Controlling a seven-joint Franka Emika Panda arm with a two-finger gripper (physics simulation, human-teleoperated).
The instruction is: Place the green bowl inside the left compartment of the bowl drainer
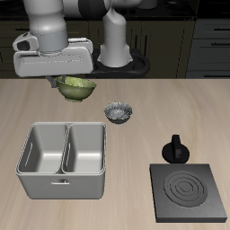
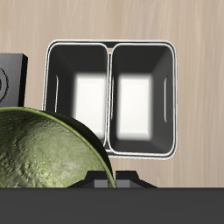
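Above the table's back part, clear of the wood: the gripper, closed on the rim of the green bowl and carrying it in the air, mouth roughly upward. In the wrist view, the bowl's speckled curve filling the lower left, the dark finger pads visible at the bottom centre, closed on the rim; held by one edge, judging from the way it hangs below the hand. Probably light and stiff, a hard glazed shell, smooth enough to slip or swing when pinched at a single point on the rim; best kept level and moved gently, released low rather than dropped, since a hard bowl on metal could bounce or chip. Nearer the table's front edge, well apart from the hand: the bowl drainer, a grey tub with two wells, both empty. The left compartment not yet reached. Beside the tub's far corner, a grey patterned bowl. Further off, a black square plate with rings and a small black knob.
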